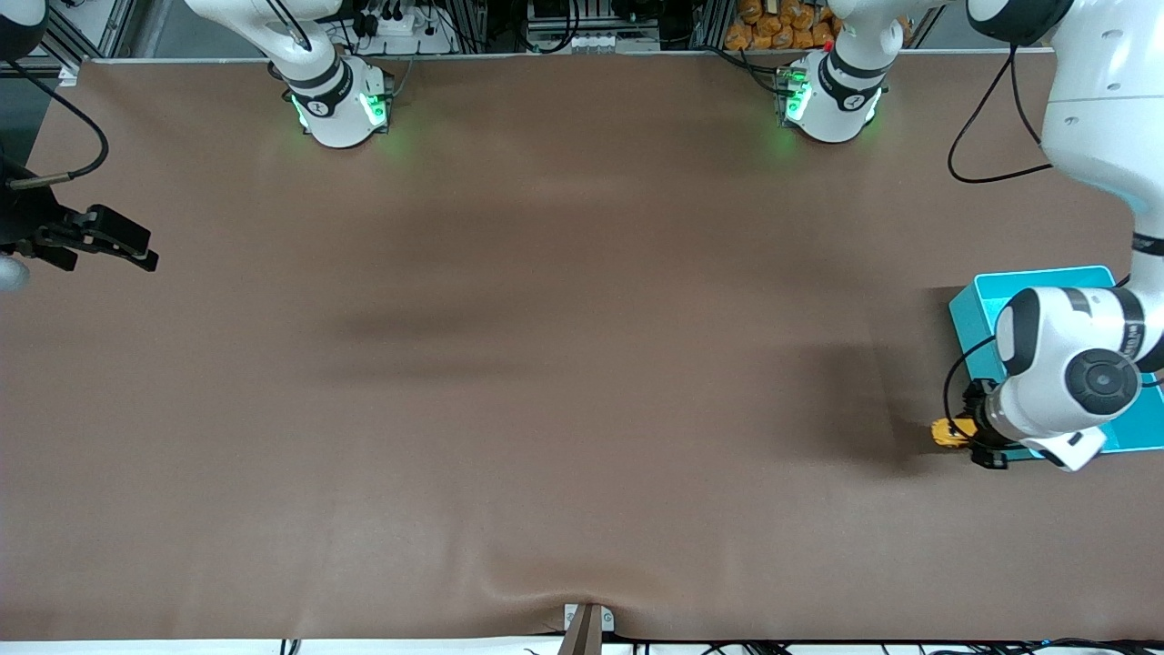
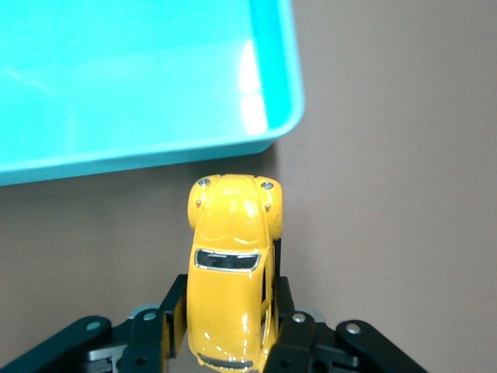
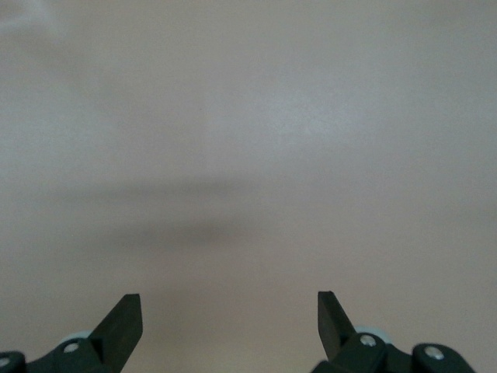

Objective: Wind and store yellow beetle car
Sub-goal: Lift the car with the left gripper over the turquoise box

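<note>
Yellow beetle car (image 2: 231,272) gripped by left pincer (image 2: 233,330) beside turquoise bin (image 2: 281,116).

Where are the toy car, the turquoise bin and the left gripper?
toy car (image 2: 231,256): left wrist view, on its yellow roof by the windscreen.
turquoise bin (image 2: 281,93): left wrist view, on its rim near the corner.
left gripper (image 2: 231,330): left wrist view, between its fingertips, shut on the car.
</note>
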You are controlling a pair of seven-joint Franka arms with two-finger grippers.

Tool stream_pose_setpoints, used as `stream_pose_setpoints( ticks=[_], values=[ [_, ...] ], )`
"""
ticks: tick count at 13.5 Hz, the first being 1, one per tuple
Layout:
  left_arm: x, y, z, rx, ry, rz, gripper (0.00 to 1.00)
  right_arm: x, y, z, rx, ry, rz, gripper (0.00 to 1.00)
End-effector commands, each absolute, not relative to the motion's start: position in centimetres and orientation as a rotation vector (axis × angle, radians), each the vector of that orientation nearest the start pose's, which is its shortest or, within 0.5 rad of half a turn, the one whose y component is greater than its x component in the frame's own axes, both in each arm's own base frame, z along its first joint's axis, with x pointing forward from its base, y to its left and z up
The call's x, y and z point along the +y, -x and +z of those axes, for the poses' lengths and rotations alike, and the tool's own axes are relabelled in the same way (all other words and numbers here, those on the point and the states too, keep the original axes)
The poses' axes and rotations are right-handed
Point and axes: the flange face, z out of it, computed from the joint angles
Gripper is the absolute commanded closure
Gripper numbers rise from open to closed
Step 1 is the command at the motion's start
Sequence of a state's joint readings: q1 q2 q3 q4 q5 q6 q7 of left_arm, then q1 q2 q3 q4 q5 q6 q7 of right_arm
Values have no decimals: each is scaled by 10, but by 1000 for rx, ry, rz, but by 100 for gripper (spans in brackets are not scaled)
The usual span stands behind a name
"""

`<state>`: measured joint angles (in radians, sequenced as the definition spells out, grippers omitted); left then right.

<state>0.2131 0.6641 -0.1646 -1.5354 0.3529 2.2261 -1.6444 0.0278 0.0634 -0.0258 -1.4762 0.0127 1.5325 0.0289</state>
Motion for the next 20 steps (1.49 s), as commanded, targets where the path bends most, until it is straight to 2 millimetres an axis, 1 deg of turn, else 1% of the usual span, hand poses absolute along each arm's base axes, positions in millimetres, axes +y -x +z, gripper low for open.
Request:
stream_pose_setpoints(
  ticks=[1, 3, 4, 5, 6, 8, 9, 10, 11, 13, 14, 16, 17, 18, 20],
  values=[
    [71, -717, 303, -2100, 2176, -310, 100, 1, -571, 633, 70, 3145, 0, 0],
    [79, -717, 314, -2097, 2167, -330, 100, -1, -571, 633, 75, 3145, 0, 0],
    [82, -715, 317, -2056, 2188, -323, 100, -2, -571, 633, 77, 3147, 0, 0],
    [85, -712, 321, -1974, 2229, -295, 100, -1, -571, 633, 75, 3147, 0, 0],
    [89, -707, 320, -1887, 2267, -250, 100, -2, -571, 633, 78, 3148, 0, 0],
    [97, -701, 329, -1797, 2302, -206, 100, -2, -571, 633, 75, 3150, 0, 0],
    [108, -698, 335, -1777, 2312, -204, 100, -3, -571, 637, 83, 3149, -12, 0],
    [112, -696, 343, -1731, 2343, -203, 100, -5, -570, 644, 89, 3140, -24, 0],
    [117, -694, 347, -1665, 2379, -184, 100, -4, -570, 645, 87, 3140, -31, 0],
    [146, -685, 363, -1530, 2466, -156, 100, -4, -570, 645, 89, 3138, -31, 0],
    [157, -680, 368, -1445, 2508, -123, 100, -5, -570, 645, 89, 3140, -31, 0],
    [170, -673, 374, -1260, 2617, -54, 100, -7, -570, 645, 94, 3146, -32, 0],
    [183, -669, 375, -1199, 2681, -22, 100, -6, -570, 645, 92, 3146, -32, 0],
    [194, -666, 377, -1098, 2744, -3, 100, -6, -570, 645, 92, 3146, -32, 0],
    [203, -662, 377, -894, 2846, 28, 100, -10, -571, 646, 104, 3146, -41, 0]
  ],
)
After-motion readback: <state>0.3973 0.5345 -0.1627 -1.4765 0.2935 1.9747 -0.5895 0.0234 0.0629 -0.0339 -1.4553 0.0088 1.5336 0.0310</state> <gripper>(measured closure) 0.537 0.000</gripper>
